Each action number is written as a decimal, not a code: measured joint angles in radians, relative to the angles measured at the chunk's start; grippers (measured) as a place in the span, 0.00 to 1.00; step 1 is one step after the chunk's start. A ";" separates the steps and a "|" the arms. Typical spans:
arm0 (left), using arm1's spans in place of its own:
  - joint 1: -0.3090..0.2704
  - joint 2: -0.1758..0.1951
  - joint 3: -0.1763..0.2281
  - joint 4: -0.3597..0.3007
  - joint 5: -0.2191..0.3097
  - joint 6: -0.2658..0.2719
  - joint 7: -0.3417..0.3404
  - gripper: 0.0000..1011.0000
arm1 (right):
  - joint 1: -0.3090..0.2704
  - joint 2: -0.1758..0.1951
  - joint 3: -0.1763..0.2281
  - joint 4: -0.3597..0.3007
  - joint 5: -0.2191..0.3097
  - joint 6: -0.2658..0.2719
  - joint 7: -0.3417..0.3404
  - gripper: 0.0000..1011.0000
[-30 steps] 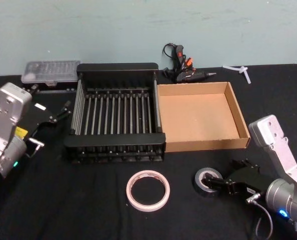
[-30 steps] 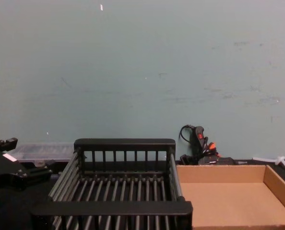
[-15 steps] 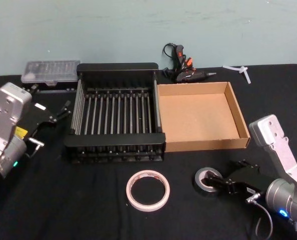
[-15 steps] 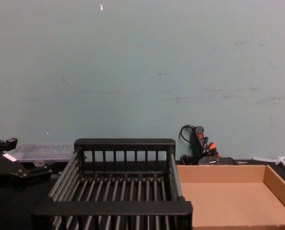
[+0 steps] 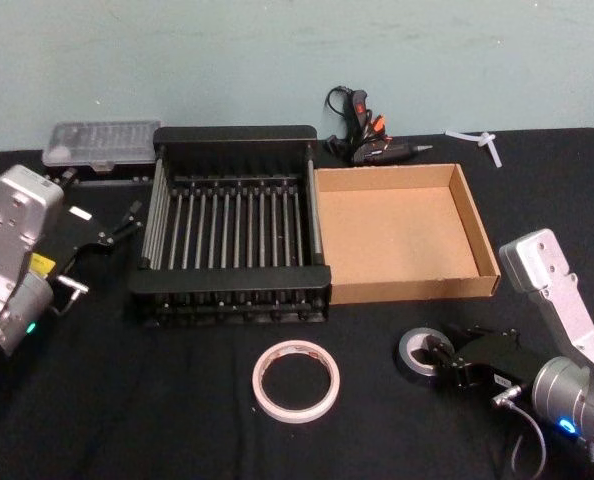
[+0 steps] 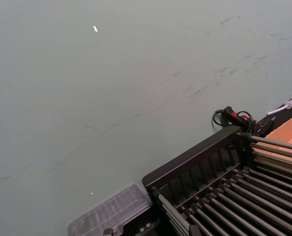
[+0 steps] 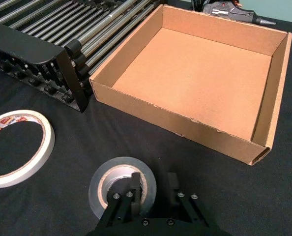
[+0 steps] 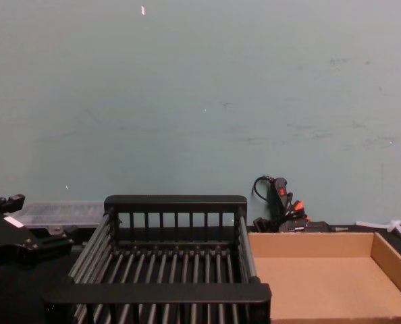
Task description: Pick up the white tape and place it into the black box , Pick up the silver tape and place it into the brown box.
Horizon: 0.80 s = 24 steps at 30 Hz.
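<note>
Side by side at the back of the black table point(image 5: 177, 420): black box point(image 5: 232, 290) on the left, brown box point(image 5: 402, 235) on the right, walls touching, both empty. In front of the black box, flat on the cloth and ungripped: white tape point(image 5: 296, 381). Farther right, just before the brown box's near wall: silver tape point(image 7: 121, 187), lying flat, hole up. Straddling its near wall, the right gripper point(image 7: 153, 189), one finger down inside the core, the other outside the roll, jaws part open, seemingly not yet clamped. Straight ahead of those jaws, the brown box. Parked well off to the left beside the black box: left gripper point(image 5: 117, 228), holding nothing, fully open.
</note>
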<state>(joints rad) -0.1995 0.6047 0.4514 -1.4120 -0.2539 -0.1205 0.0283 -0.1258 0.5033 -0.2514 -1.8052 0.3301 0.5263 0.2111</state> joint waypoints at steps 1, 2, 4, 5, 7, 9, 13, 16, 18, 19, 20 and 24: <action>0.000 0.000 0.000 0.000 0.000 0.000 0.000 0.99 | 0.000 0.000 0.000 0.000 0.000 0.000 0.000 0.32; 0.000 0.000 0.000 0.000 0.000 0.000 0.000 0.99 | 0.000 0.000 0.000 0.000 0.000 0.000 0.000 0.30; 0.000 0.000 0.000 0.000 0.000 0.000 0.000 0.99 | 0.000 0.000 0.000 0.000 0.000 0.000 0.000 0.24; 0.000 0.000 0.000 0.000 0.000 0.000 0.000 0.99 | 0.000 0.000 0.000 0.000 0.000 0.000 0.000 0.22; 0.000 0.000 0.000 0.000 0.000 0.000 0.000 0.99 | 0.000 0.000 0.000 0.000 0.000 0.000 0.000 0.16; 0.000 0.000 0.000 0.000 0.000 0.000 0.000 0.99 | 0.000 0.000 0.000 0.000 0.000 0.000 0.000 0.16; 0.000 0.000 0.000 0.000 0.000 0.000 0.000 0.99 | -0.001 -0.001 0.004 0.000 0.000 -0.001 0.005 0.16; 0.000 0.000 0.000 0.000 0.000 0.000 0.000 0.99 | -0.004 -0.005 0.012 -0.001 0.000 -0.005 0.018 0.16; 0.000 0.000 0.000 0.000 0.000 0.000 0.000 0.99 | -0.007 -0.006 0.019 -0.008 -0.001 -0.007 0.024 0.16; 0.000 0.000 0.000 0.000 0.000 0.000 0.000 0.99 | -0.007 -0.006 0.021 -0.010 -0.001 -0.007 0.026 0.16; 0.000 0.000 0.000 0.000 0.000 0.000 0.000 0.99 | -0.008 -0.006 0.023 -0.013 -0.001 -0.007 0.029 0.16; 0.000 0.000 0.000 0.000 0.000 0.000 0.000 0.99 | -0.010 -0.003 0.035 -0.032 -0.001 -0.013 0.040 0.16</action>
<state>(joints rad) -0.1995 0.6047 0.4514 -1.4120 -0.2539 -0.1205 0.0283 -0.1359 0.5000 -0.2165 -1.8376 0.3295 0.5134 0.2516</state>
